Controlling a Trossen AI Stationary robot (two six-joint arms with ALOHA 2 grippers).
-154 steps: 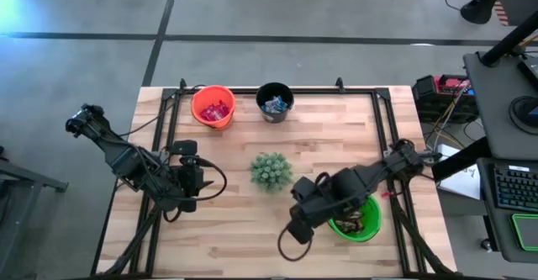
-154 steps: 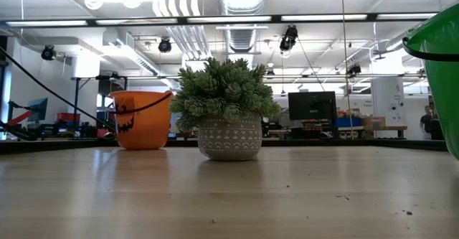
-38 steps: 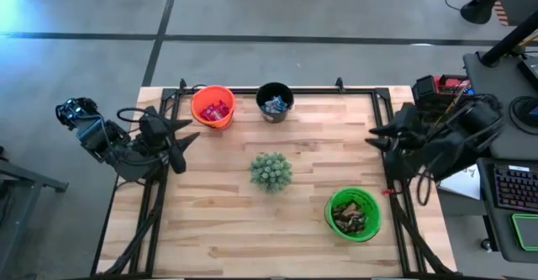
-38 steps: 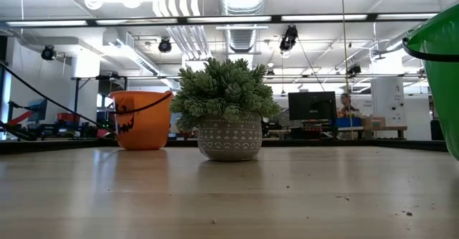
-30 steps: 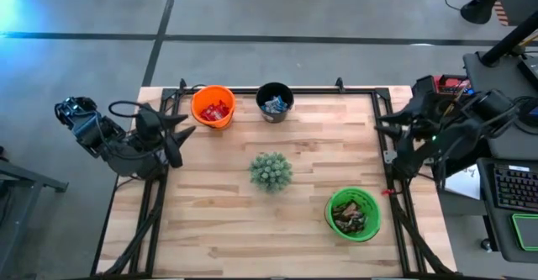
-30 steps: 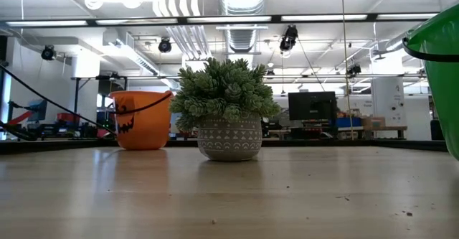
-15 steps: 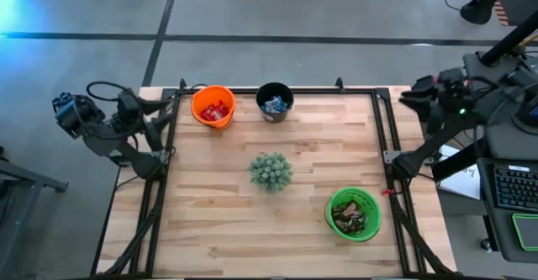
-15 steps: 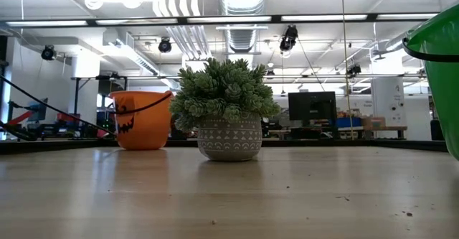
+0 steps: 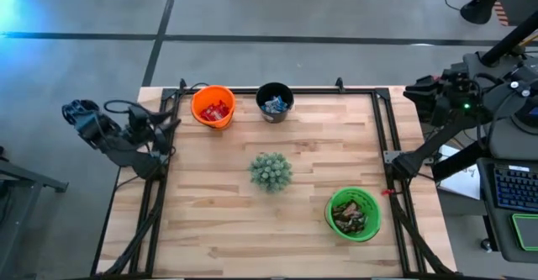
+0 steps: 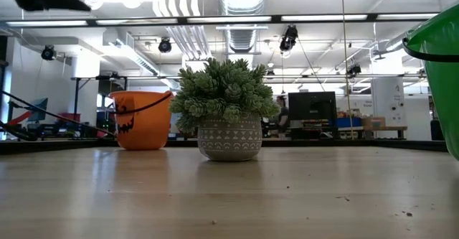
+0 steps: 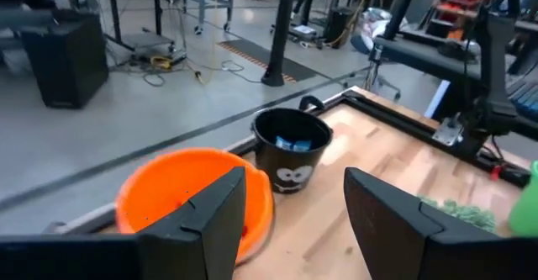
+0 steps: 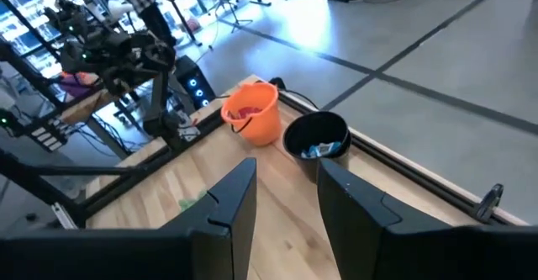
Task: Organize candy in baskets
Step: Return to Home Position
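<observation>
High view: we find the candy (image 9: 214, 110) sorted into orange bucket (image 9: 195, 107), black bucket (image 9: 260, 97) and green bucket (image 9: 330, 209). Left gripper (image 11: 294, 176) and right gripper (image 12: 287, 166) hang empty, fingers apart, beside the table (image 9: 319, 145). We judge the job done, with only parking the arms left.

Wooden table (image 9: 210, 225) with orange basket (image 9: 198, 102), black basket (image 9: 261, 100), green basket (image 9: 374, 227) and 1 potted plant (image 9: 271, 171) mid-table.
</observation>
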